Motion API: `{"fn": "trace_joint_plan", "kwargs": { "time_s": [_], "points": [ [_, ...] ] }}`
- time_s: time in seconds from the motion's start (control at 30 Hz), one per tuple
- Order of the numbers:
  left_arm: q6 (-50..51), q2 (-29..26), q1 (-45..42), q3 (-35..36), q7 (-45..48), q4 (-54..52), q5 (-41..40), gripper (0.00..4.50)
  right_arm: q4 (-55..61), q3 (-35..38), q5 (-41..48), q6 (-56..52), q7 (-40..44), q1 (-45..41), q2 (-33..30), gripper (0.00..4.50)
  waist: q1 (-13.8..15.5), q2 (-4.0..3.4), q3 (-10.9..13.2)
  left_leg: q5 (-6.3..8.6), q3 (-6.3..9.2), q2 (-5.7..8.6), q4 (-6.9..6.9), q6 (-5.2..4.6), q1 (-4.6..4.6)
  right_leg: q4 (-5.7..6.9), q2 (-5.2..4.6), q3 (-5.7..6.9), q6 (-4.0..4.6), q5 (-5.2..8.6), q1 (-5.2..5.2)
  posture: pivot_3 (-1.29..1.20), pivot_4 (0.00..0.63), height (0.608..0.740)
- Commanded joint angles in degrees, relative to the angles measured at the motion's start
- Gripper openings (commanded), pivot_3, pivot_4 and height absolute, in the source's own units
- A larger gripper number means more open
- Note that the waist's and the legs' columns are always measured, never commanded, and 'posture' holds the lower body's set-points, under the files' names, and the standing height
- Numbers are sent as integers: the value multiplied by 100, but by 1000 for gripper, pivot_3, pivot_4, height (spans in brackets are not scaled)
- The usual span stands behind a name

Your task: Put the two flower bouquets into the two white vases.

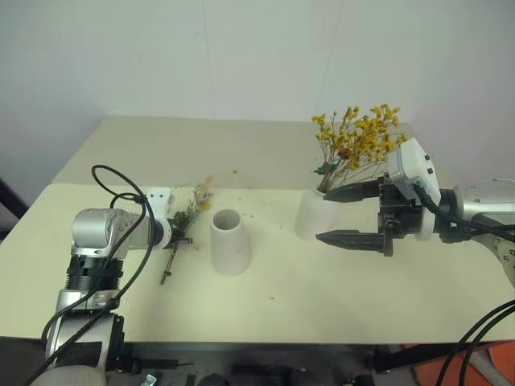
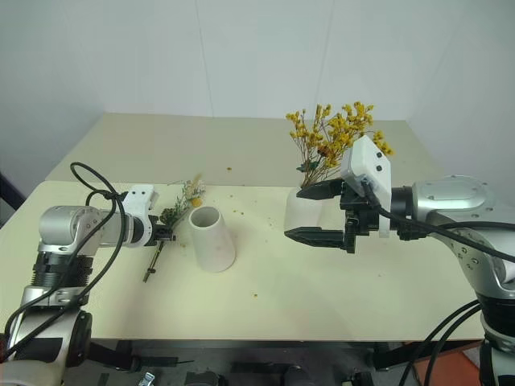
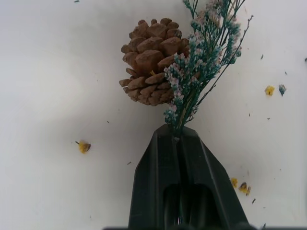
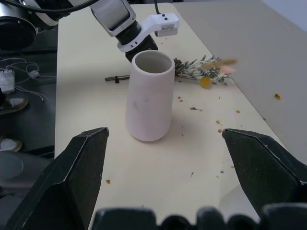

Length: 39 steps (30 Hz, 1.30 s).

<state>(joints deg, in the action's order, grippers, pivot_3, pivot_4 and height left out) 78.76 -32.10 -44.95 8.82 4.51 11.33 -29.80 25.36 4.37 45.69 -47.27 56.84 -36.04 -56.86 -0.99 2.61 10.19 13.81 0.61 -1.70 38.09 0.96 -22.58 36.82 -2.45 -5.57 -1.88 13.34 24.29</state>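
Cream tabletop holds the sparse bouquet lying flat beside the tapered vase, stems toward the near-left, plumes pointing away. Left gripper is pressed together on its stems by the pinecone. Right gripper hangs spread wide, empty, just beside the bottle vase holding the yellow bouquet.

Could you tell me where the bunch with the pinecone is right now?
The pinecone bunch lies on the table, on the robot's left, just left of the empty vase. The left gripper is shut on its stems.
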Motion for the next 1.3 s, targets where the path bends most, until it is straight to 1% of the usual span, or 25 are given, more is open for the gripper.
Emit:
{"fn": "trace_joint_plan", "kwargs": {
  "time_s": [0.03, 0.1, 0.13, 0.23, 0.27, 0.3, 0.33, 0.43, 0.47, 0.53, 0.63, 0.7, 0.77, 0.9, 1.03, 1.1, 1.3],
  "points": [
    [-479, 30, -142, 767, -205, -338, 149, 14, 110, 286, -45, 136, -40, 29, -45, 4500, -7, 0, 0, 0, 1, 0, 1, 0, -1, 0, 0, 0, 0, 0, 0, 0, 150, 740],
    [-751, 32, -107, 1141, -193, -767, 86, 14, 147, 336, -52, 149, -115, 76, -18, 4500, -23, 1, 0, 0, 2, -1, 2, 0, -9, 0, 0, 0, 0, -1, 7, 0, 150, 740],
    [-961, 97, -170, 1468, -207, -964, -38, 14, 181, 373, -59, 157, -189, 113, 13, 4500, -24, 1, 0, 0, 3, -2, 3, 0, -15, 0, 0, 1, 1, -2, 12, 0, 150, 740],
    [-1322, 295, -478, 2155, -205, -1247, -379, 14, 267, 437, -47, 168, -380, 198, 116, 4500, 6, 1, 0, 0, 8, -2, 4, 0, -22, -1, -3, 5, 1, -3, 15, 0, 150, 740],
    [-2064, 475, -478, 2204, -62, -1461, -351, 14, 331, 493, 6, 144, -492, 269, 189, 4500, 14, 1, 0, 0, 12, -2, 9, 0, -26, -2, -4, 10, 0, -4, 15, 0, 150, 740],
    [-2284, 530, -545, 2237, 92, -1546, -447, 14, 397, 550, 65, 113, -591, 344, 259, 4500, 33, 1, 0, 0, 15, -1, 15, 1, -30, -2, -4, 13, -1, -4, 14, 0, 150, 740],
    [-2425, 558, -568, 2235, 206, -1583, -496, 14, 445, 587, 105, 87, -660, 393, 307, 4500, 45, 1, 0, 0, 15, 2, 17, 1, -31, -4, -9, 14, -3, -6, 10, 0, 150, 740],
    [-2338, 620, -779, 2321, 535, -1499, -992, 14, 676, 723, 157, 136, -753, 668, 375, 4500, 66, 1, 0, 1, 17, 8, 30, 1, -33, -6, -14, 14, -11, -10, 2, 0, 150, 740],
    [-2640, 763, -763, 2424, 774, -1509, -1200, 14, 744, 758, 162, 163, -773, 758, 386, 4500, 62, 1, 0, 1, 17, 9, 35, 1, -33, -6, -13, 14, -15, -12, 2, 0, 150, 740],
    [-3206, 924, -679, 2446, 1167, -1494, -1339, 14, 866, 815, 136, 213, -819, 921, 404, 4500, 54, 1, 0, 1, 17, 9, 37, 1, -31, -7, -13, 14, -16, -12, -3, 0, 150, 740],
    [-3736, 992, -640, 2372, 2293, -1272, -1732, 14, 1039, 947, 118, 228, -967, 1152, 443, 4500, 20, 1, 0, 0, 17, 7, 40, 0, -34, -6, -8, 15, -16, -12, -1, 0, 150, 740],
    [-3768, 1091, -736, 2492, 2717, -1033, -2208, 14, 1149, 1007, 121, 227, -1100, 1289, 492, 4500, -6, 1, 0, 1, 16, 7, 41, 0, -33, -6, -7, 12, -16, -12, 0, 0, 150, 740],
    [-3756, 1061, -747, 2456, 3090, -848, -2484, 14, 1238, 1026, 122, 236, -1195, 1381, 534, 4500, -17, 1, 0, 0, 16, 6, 41, 0, -30, -4, -6, 12, -16, -12, -2, 0, 150, 740],
    [-3332, 974, -579, 2396, 4363, -427, -3329, 14, 1418, 1022, 108, 293, -1417, 1568, 703, 4500, -29, 1, 0, 1, 16, 4, 49, -1, -31, -1, -1, 13, -18, -10, -3, 0, 150, 740],
    [-3353, 801, -442, 2081, 5323, -169, -3349, 14, 1440, 1060, 104, 317, -1491, 1658, 731, 4500, -37, 1, 0, 3, 17, 4, 53, -4, -33, -2, -1, 14, -18, -10, -3, 0, 150, 740],
    [-3559, 708, -394, 1863, 5725, -56, -3135, 14, 1420, 1065, 98, 332, -1500, 1668, 714, 4500, -35, 1, 0, 3, 17, 4, 56, -4, -33, 0, 0, 15, -18, -10, -4, 0, 150, 740],
    [-4032, 558, -355, 1446, 6471, 256, -2689, 14, 1375, 1069, 80, 345, -1471, 1685, 648, 4500, -23, 1, 0, 4, 18, 4, 57, -6, -33, -4, 0, 15, -18, -9, -6, 0, 150, 740]
  ]
}}
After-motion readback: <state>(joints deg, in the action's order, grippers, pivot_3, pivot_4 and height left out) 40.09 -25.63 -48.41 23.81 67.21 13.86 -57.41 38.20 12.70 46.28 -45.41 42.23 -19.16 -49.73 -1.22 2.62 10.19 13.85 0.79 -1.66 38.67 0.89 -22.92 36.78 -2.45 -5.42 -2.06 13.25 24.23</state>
